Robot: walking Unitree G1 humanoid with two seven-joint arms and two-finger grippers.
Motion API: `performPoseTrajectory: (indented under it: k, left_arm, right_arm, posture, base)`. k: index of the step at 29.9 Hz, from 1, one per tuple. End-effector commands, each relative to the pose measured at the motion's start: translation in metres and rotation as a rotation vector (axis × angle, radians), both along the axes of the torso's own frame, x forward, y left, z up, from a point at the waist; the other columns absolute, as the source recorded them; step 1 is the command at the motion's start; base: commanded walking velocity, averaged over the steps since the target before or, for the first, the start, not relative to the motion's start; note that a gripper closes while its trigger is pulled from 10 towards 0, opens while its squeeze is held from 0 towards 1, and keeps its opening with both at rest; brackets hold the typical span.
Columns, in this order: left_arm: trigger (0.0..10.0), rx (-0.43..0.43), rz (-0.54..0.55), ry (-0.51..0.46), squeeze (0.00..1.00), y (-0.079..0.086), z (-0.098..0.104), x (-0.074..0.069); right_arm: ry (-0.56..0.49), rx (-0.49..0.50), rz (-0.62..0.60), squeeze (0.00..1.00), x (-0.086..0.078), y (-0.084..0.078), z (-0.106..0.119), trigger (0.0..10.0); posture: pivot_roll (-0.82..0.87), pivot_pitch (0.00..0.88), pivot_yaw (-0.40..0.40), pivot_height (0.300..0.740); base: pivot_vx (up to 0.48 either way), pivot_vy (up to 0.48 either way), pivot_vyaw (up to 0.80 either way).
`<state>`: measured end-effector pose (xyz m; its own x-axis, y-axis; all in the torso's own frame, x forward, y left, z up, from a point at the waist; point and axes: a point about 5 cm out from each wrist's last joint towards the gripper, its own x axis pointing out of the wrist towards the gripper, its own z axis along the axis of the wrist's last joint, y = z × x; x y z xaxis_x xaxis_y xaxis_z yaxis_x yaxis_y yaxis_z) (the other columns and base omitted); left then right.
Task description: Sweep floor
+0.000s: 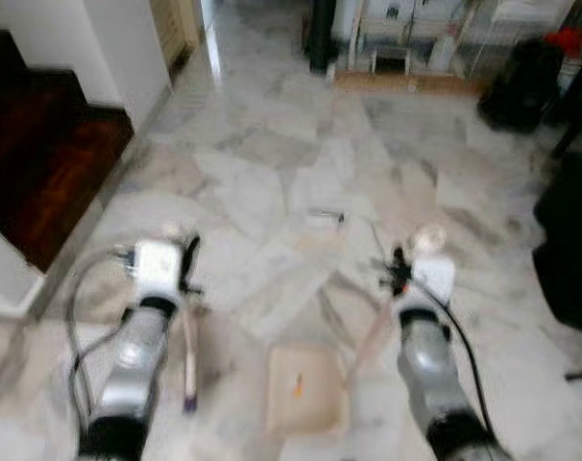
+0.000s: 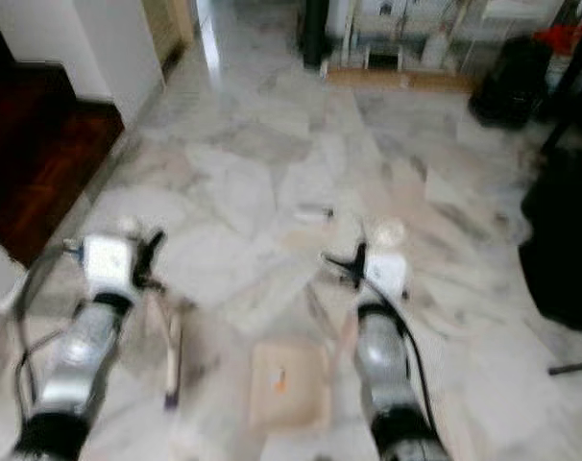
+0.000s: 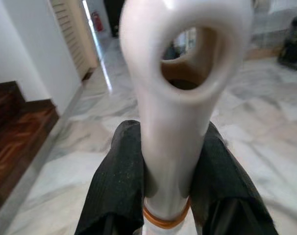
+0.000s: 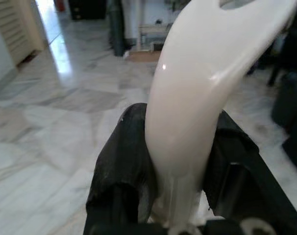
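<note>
Nearest to the robot, a beige dustpan (image 1: 305,387) lay flat on the marble floor (image 1: 262,182), between its two silver arms, with a small orange scrap (image 1: 298,386) resting in its tray. The dustpan's pale handle (image 4: 197,112) rose toward the right end effector (image 4: 180,161), whose two black fingers (image 4: 124,161) were clamped against it on either side. Left of the dustpan, the left end effector (image 3: 165,171) was closed the same way round the white handle of a broom (image 3: 175,98), one black finger (image 3: 119,171) pressed to each side, the handle's end pierced by an oval hanging hole. In the head views the broom's thin shaft (image 1: 188,355) ran down beside the left arm, a darker purplish bit at its low end; the blur kept me from making out the bristles.

Just beyond the dustpan, a small pale scrap of litter (image 1: 325,219) lay on the floor, well apart from both end effectors. To the left of the dustpan and further off, a dark wooden step (image 1: 41,163) met a white wall (image 1: 109,48). Far beyond the dustpan, along the back of the room, stood a dark upright post (image 1: 322,34) and pale furniture with a low brown strip at its foot. To the right of the dustpan, dark bags or cases (image 1: 521,82) stood at the edge, too blurred to name.
</note>
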<state>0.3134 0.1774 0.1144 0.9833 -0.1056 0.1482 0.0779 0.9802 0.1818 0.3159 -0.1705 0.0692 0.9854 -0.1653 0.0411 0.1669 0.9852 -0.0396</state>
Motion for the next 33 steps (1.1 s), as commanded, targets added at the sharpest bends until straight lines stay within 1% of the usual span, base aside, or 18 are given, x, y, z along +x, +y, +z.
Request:
performPoseTrajectory:
  k: [1, 10, 15, 22, 25, 33]
  left_arm:
    - [10.0, 0.0, 0.0, -0.049, 0.0, 0.0031, 0.0103, 0.0015]
    - [10.0, 0.003, -0.003, -0.05, 0.0, 0.0023, 0.0098, 0.0014]
    - [10.0, 0.003, -0.005, -0.05, 0.0, 0.0026, 0.0097, 0.0012]
    - [10.0, 0.003, -0.003, -0.051, 0.0, 0.0025, 0.0098, 0.0012]
    - [10.0, 0.003, -0.003, -0.05, 0.0, 0.0025, 0.0097, 0.0012]
    - [10.0, 0.002, -0.001, -0.05, 0.0, 0.0027, 0.0099, 0.0016]
  right_arm:
    - [-0.044, -0.002, 0.009, 0.0, 0.0053, 0.004, 0.0104, 10.0]
    - [-0.045, -0.001, 0.015, 0.0, 0.0054, 0.0047, 0.0102, 10.0]
    - [-0.052, -0.029, 0.032, 0.0, 0.0058, 0.0065, 0.0117, 10.0]
    - [-0.056, -0.023, 0.043, 0.0, 0.0059, 0.0079, 0.0122, 10.0]
    - [-0.06, -0.005, 0.043, 0.0, 0.0056, 0.0085, 0.012, 10.0]
    - [-0.058, -0.004, 0.039, 0.0, 0.0057, 0.0083, 0.0119, 10.0]
  posture:
    - [-0.06, 0.104, -0.047, 0.74]
    - [-0.06, 0.081, -0.044, 0.74]
    - [-0.06, 0.079, -0.044, 0.74]
    - [-0.06, 0.081, -0.046, 0.74]
    - [-0.06, 0.081, -0.046, 0.74]
    - [-0.06, 0.09, -0.048, 0.74]
  base:
    - [0.39, 0.0, 0.0]
    - [0.388, 0.0, 0.0]
    - [0.391, 0.0, 0.0]
    - [0.391, 0.0, 0.77]
    - [0.393, 0.0, 0.0]
    - [0.39, 0.0, 0.0]
